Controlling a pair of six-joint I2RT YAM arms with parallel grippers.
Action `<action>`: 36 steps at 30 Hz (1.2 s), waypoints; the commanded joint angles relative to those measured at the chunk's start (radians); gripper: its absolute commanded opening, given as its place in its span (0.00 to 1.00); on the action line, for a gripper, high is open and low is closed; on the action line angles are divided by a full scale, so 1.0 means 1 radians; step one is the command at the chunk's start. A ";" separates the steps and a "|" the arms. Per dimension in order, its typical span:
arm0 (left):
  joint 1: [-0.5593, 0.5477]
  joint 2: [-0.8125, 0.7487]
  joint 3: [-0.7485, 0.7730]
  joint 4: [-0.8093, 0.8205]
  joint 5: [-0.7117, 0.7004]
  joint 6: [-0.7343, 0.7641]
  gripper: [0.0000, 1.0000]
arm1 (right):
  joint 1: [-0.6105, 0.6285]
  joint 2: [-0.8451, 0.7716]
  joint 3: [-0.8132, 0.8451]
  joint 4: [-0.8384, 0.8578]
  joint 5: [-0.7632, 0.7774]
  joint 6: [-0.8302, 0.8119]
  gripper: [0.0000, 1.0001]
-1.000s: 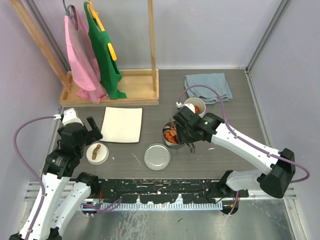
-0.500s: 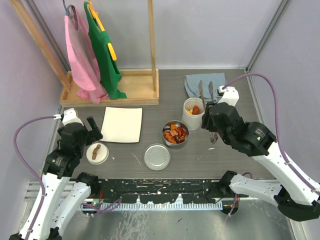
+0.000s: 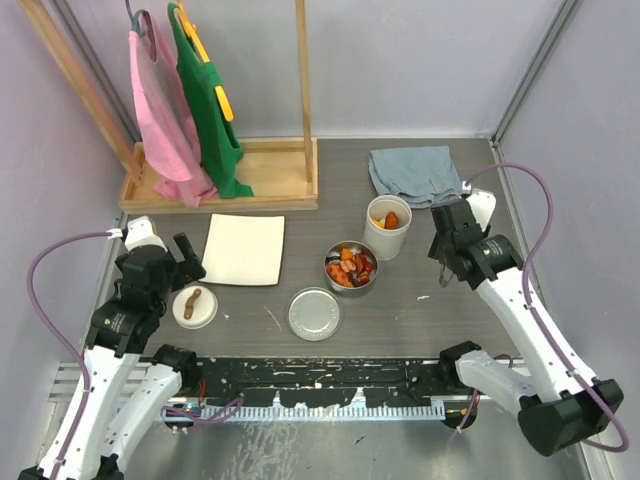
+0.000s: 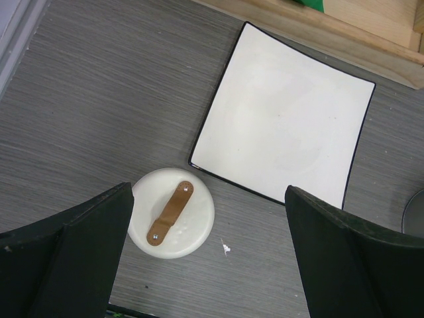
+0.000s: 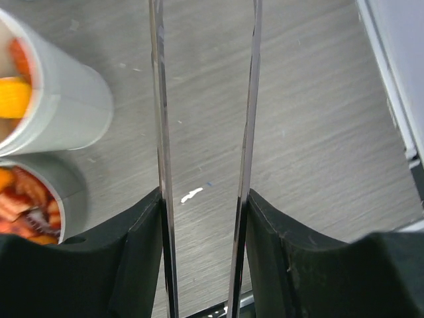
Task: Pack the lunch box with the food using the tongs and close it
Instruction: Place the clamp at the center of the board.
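- The lunch box's white cylindrical tub [image 3: 386, 243] stands open mid-desk [image 3: 420, 300], with an orange piece showing inside.
- Just beside it, on its near left, sits the shallow round steel tin [image 3: 328, 272], also uncovered.
- The food [image 3: 350, 267], orange, red and brown bite-sized pieces, fills the tin.
- The flat round steel lid [image 3: 314, 313] lies on the desk near the tin, on its near-left side.
- The white round lid with a brown handle [image 4: 172, 212] lies well to the left, just beside a corner of the white square plate [image 4: 285, 126].
- The long slim grey metal tongs [image 5: 159, 132] run between the fingers of the right hand [image 5: 202, 218]. The hand is partly closed and grips them, 1 finger against the outside of each of the 2 arms, which stand apart.
- The left hand [image 4: 209, 199] is spread wide, holds nothing and hovers over the white lid.
- 1 second ago the right hand was over the tin, and 0.5 seconds ago it was beside the tub with the tongs over the blue cloth [image 3: 415, 175]. Now it is further right, apart from both containers.
- The left arm and both lids have not moved.
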 commanded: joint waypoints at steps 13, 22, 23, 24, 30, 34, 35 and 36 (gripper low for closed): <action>0.004 -0.001 0.003 0.025 -0.001 -0.007 0.98 | -0.464 0.050 -0.340 0.418 -0.309 -0.069 0.56; 0.005 0.008 0.004 0.025 0.003 -0.008 0.98 | -0.464 0.088 -0.451 0.605 -0.220 -0.034 0.60; 0.005 0.006 0.005 0.025 0.003 -0.008 0.98 | -0.464 0.101 -0.460 0.619 -0.219 -0.032 0.61; 0.004 0.005 0.004 0.025 0.003 -0.007 0.98 | -0.464 0.111 -0.473 0.637 -0.221 -0.031 0.62; 0.004 0.005 0.002 0.027 0.006 -0.007 0.98 | -0.466 0.199 -0.493 0.668 -0.292 -0.035 0.67; 0.005 0.013 0.003 0.026 0.012 -0.006 0.98 | -0.466 0.222 -0.485 0.650 -0.295 -0.026 0.73; 0.004 0.014 0.003 0.026 0.016 -0.007 0.98 | -0.466 0.226 -0.484 0.641 -0.291 -0.021 0.74; 0.004 0.016 0.002 0.028 0.019 -0.006 0.98 | -0.465 0.229 -0.481 0.632 -0.285 -0.019 0.76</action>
